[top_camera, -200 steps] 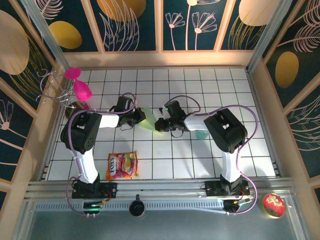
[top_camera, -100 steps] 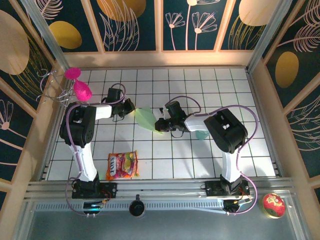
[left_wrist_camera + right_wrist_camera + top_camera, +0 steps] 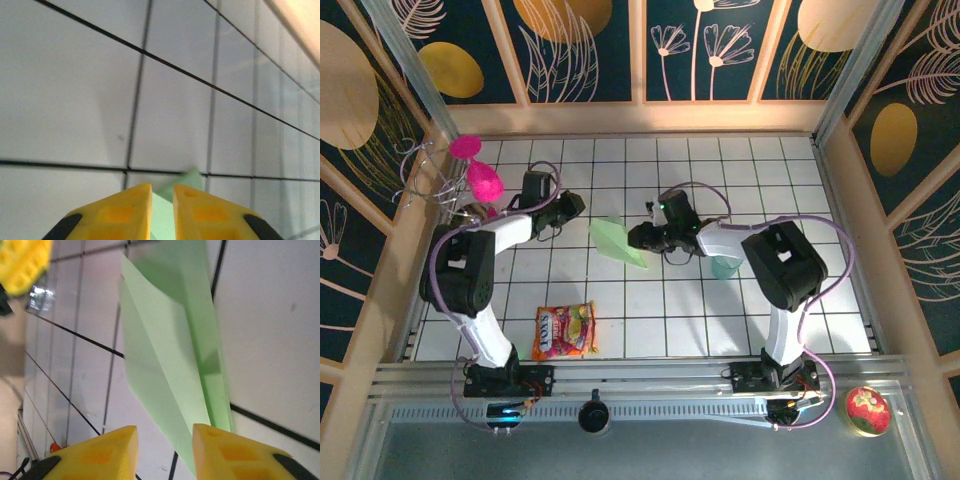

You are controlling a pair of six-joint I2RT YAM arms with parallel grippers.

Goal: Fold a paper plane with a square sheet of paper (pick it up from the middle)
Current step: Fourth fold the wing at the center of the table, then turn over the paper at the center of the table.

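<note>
The paper plane (image 3: 617,240) is a slim pale mint-green dart lying on the white grid table (image 3: 720,190) between the two arms. My left gripper (image 3: 570,207) sits up and to the left of it, apart from it. In the left wrist view its yellow fingers (image 3: 125,205) stand a narrow gap apart, and a corner of the plane (image 3: 193,176) shows beyond them. My right gripper (image 3: 638,238) is at the plane's right end. The right gripper (image 3: 165,429) is open, its fingers raised above the plane's right edge (image 3: 170,355), clear of the paper.
A colourful candy bag (image 3: 564,330) lies near the left arm's base. A translucent teal cup (image 3: 725,267) stands beside the right forearm. A wire rack with pink objects (image 3: 478,178) is at the far left. Wooden walls (image 3: 850,200) ring the table.
My left gripper has let go of the paper and drawn back up and to the left. The right gripper has shifted slightly farther back. The plane now lies more exposed.
</note>
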